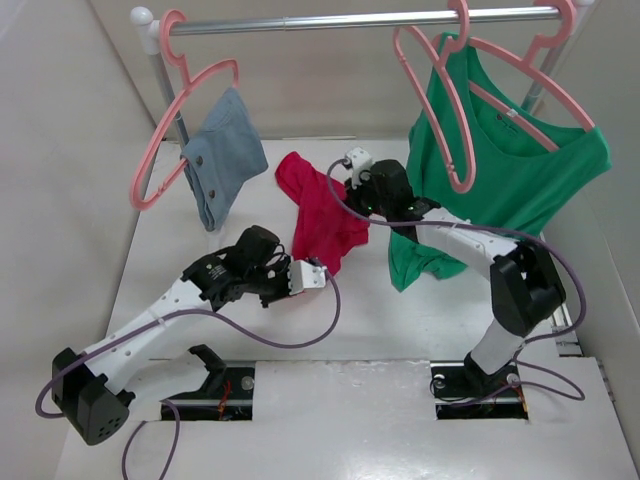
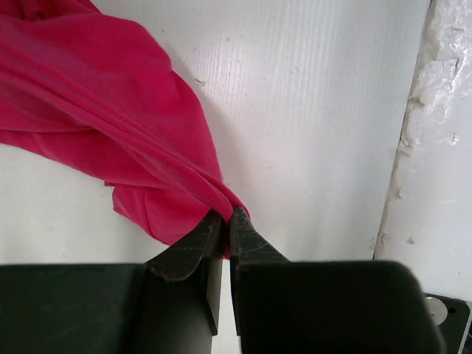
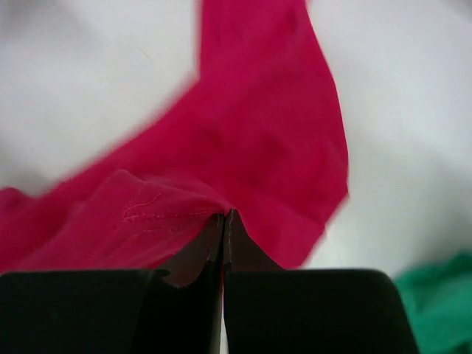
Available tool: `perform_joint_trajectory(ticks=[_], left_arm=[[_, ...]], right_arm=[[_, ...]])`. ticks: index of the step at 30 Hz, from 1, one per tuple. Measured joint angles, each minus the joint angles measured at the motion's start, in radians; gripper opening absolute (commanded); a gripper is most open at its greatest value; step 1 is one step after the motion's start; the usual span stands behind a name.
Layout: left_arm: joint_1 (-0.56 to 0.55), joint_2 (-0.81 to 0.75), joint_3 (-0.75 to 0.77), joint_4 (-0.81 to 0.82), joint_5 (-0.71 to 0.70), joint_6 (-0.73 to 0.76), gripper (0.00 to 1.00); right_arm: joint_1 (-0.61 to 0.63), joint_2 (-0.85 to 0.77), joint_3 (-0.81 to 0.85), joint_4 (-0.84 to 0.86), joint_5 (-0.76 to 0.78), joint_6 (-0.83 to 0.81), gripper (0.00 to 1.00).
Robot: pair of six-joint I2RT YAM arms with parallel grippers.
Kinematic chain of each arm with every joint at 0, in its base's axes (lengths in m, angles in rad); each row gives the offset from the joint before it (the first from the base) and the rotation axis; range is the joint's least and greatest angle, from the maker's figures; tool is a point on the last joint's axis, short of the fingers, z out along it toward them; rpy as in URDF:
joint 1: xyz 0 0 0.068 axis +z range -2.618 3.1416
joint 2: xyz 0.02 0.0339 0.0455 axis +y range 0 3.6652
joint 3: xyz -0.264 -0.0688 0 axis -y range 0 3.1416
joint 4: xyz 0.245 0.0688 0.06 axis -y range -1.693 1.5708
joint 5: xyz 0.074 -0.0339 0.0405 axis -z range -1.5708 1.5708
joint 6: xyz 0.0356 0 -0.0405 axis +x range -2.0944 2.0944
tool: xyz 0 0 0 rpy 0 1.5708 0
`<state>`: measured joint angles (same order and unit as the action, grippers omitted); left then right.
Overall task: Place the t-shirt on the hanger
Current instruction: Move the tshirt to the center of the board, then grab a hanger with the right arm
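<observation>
The crimson t-shirt hangs bunched between my two grippers above the white table. My left gripper is shut on its lower edge; the left wrist view shows a hem fold pinched at the fingertips. My right gripper is shut on the upper part; the right wrist view shows stitched fabric clamped at the tips. A bare pink hanger hangs from the rail at the right, in front of the green top, just right of my right gripper.
A metal rail runs across the back. At the left a pink hanger carries a blue-grey buttoned cloth. At the right a pink hanger holds the green top, which reaches down behind my right arm. Walls stand on both sides.
</observation>
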<state>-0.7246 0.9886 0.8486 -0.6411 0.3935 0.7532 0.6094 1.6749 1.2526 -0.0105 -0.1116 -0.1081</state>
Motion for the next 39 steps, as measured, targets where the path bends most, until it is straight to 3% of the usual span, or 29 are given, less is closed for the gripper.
perform_joint_trajectory(ticks=[2,4,6,7,11,13,18,24,29,32,37,39], left_arm=[[0.0,0.0,-0.003,0.003,-0.003,0.002,0.0],[0.0,0.0,-0.005,0.018,-0.013,0.0,0.0],[0.0,0.003,-0.008,0.039,-0.035,-0.011,0.0],[0.0,0.007,-0.014,0.054,-0.05,-0.021,0.0],[0.0,0.047,-0.035,0.103,-0.115,-0.082,0.0],[0.0,0.07,-0.048,0.135,-0.144,-0.114,0.0],[0.0,0.086,-0.083,0.2,-0.196,-0.187,0.0],[0.0,0.087,-0.122,0.261,-0.23,-0.262,0.0],[0.0,0.087,-0.154,0.283,-0.253,-0.297,0.0],[0.001,0.087,-0.163,0.294,-0.274,-0.314,0.0],[0.006,0.086,-0.168,0.322,-0.288,-0.327,0.0],[0.007,0.083,-0.169,0.328,-0.293,-0.333,0.0]], right_arm=[[-0.057,0.026,-0.068,-0.001,0.004,0.043,0.0],[-0.106,0.048,-0.129,-0.013,0.015,0.091,0.27],[-0.14,0.051,-0.178,-0.052,0.035,0.132,0.44],[-0.151,0.05,-0.192,-0.069,0.047,0.147,0.58],[-0.15,0.019,-0.219,-0.104,0.082,0.164,0.78],[-0.132,-0.013,-0.222,-0.141,0.1,0.15,0.82],[0.002,-0.078,-0.216,-0.249,0.21,0.089,0.99],[0.225,-0.156,-0.215,-0.389,0.303,0.052,1.0],[0.261,-0.332,-0.211,-0.45,0.293,0.055,0.98],[0.262,-0.402,-0.148,-0.499,0.283,0.055,0.9],[0.263,-0.391,0.122,-0.578,0.261,0.029,0.7],[0.264,-0.388,0.21,-0.605,0.262,0.013,0.7]])
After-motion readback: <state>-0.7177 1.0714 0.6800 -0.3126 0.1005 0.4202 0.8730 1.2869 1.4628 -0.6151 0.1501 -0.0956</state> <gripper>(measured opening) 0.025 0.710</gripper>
